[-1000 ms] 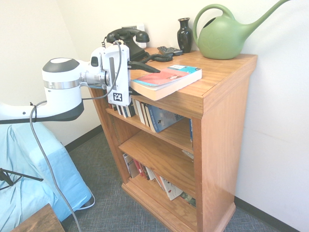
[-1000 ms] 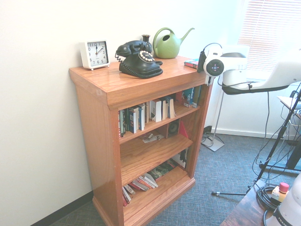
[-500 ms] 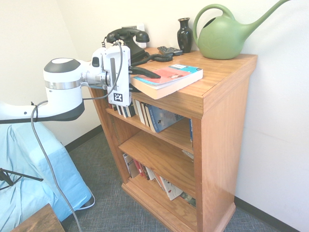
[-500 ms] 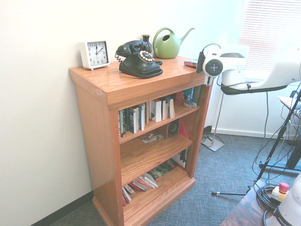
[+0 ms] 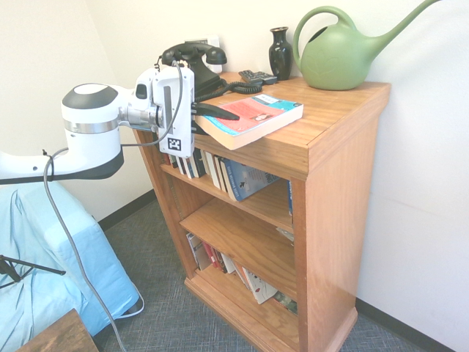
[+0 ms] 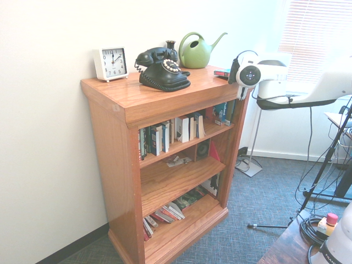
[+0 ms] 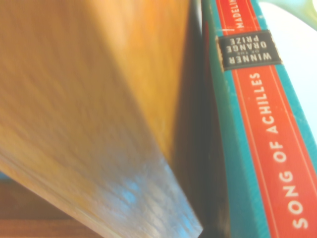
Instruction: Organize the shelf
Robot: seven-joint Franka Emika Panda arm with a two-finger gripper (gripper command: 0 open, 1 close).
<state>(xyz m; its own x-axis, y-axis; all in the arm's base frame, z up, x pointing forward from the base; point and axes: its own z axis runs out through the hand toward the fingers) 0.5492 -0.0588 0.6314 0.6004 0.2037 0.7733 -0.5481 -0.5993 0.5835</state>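
The shelf (image 5: 333, 110) is an orange-brown oak bookcase against the wall, also seen in the second exterior view (image 6: 148, 102). A book (image 5: 258, 116) with a red and teal cover lies at the front corner of its top, overhanging the edge. My gripper (image 5: 214, 117) comes in level from the side and is shut on the book's overhanging end, one black finger on the cover. That end sits slightly raised off the wood. The wrist view shows the book's red and teal spine (image 7: 262, 148) beside the blurred shelf top (image 7: 89, 99).
A black telephone (image 5: 192, 55), a dark vase (image 5: 280, 51), a green watering can (image 5: 341, 55) and a white clock (image 6: 111, 62) stand on the top. Books stand on the upper and bottom inner boards; the middle one is almost empty. A blue-draped block (image 5: 44, 271) sits on the floor below the arm.
The fingers have closed on the book's end. The gripper has drawn back and up a little, and the book has shifted with it, its gripped end lifting off the top.
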